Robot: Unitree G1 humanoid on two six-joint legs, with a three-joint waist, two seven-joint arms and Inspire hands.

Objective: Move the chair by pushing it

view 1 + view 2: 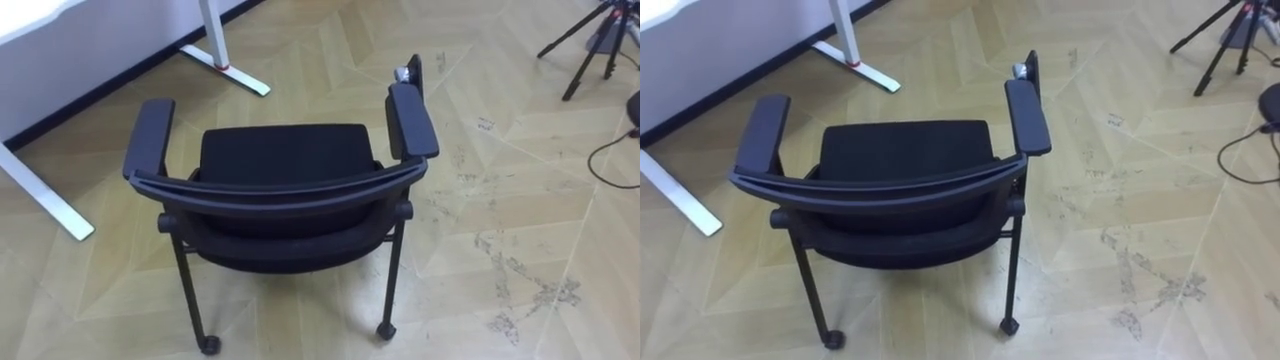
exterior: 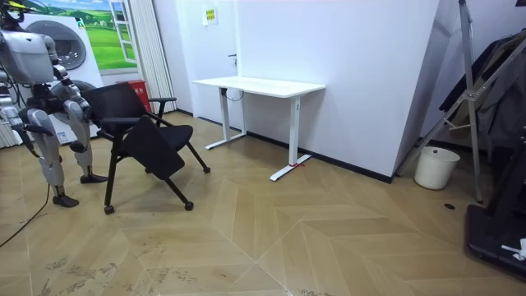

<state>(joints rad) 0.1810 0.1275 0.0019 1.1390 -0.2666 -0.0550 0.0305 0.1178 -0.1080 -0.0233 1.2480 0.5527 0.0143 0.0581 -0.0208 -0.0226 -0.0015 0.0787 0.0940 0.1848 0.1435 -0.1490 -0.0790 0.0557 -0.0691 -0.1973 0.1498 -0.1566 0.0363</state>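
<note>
A black chair (image 1: 285, 160) with two armrests and small castors stands on the wooden floor right below me, its curved backrest (image 1: 280, 190) nearest and its seat facing away toward a white desk (image 1: 40, 40). In the room view I stand just behind the chair (image 2: 144, 136) at the room view's left. My right hand (image 2: 33, 129) and left hand (image 2: 80, 107) are held close to my body behind the backrest, too small to read.
The desk's white feet (image 1: 228, 72) lie ahead of the chair, to its left. A dark tripod (image 1: 590, 40) and a cable (image 1: 610, 150) are at the right. In the room view, a white bucket (image 2: 436, 167) stands by the wall and a washing machine (image 2: 62, 49) behind me.
</note>
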